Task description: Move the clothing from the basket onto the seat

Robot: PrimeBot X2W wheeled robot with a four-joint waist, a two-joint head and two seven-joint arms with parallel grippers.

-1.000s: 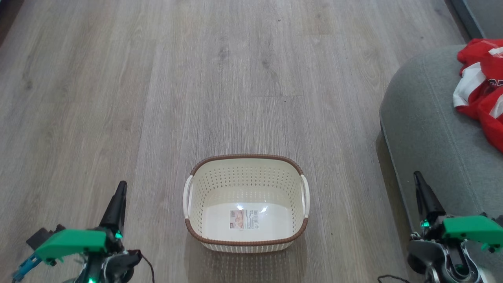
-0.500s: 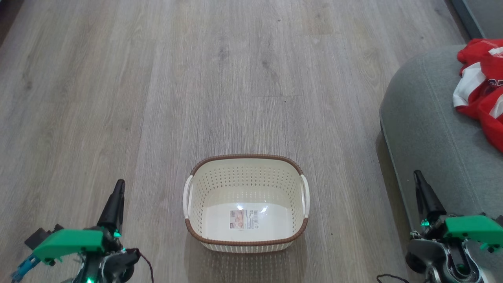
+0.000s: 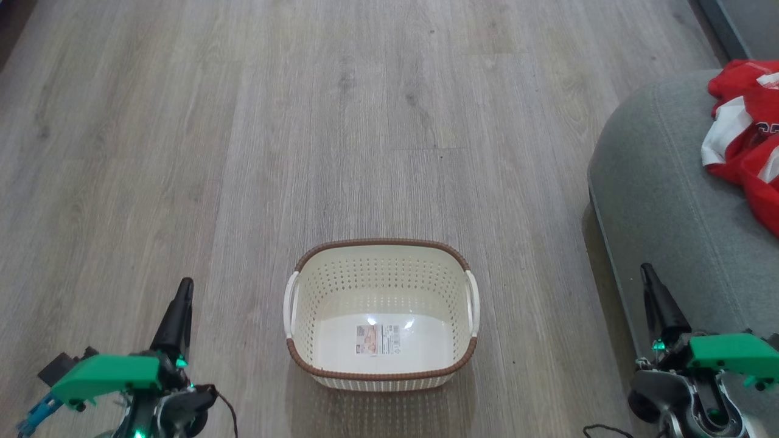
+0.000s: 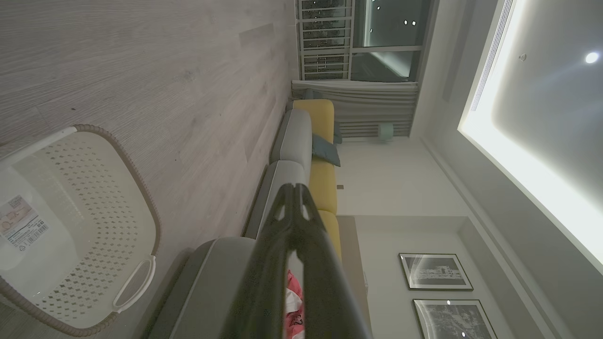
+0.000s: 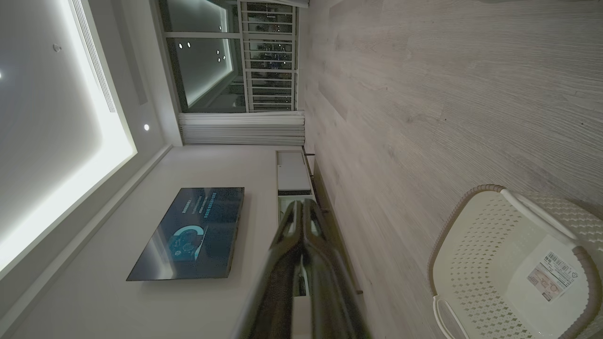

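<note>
The wood-plank floor (image 3: 389,121) carries everything. The grey-green seat (image 3: 663,201) stands at the floor's right edge, its rounded corner facing the basket. The cream basket (image 3: 381,242) stands upright on the floor near the robot, apart from the seat, with a label (image 3: 378,339) on its bare bottom. The red and white clothing (image 3: 745,140) lies bunched on the seat, toward its far right edge. The left hand (image 3: 184,286) hangs above the floor left of the basket, fingers pressed together, holding nothing. The right hand (image 3: 646,271) hangs over the seat's near edge, likewise closed and holding nothing.
</note>
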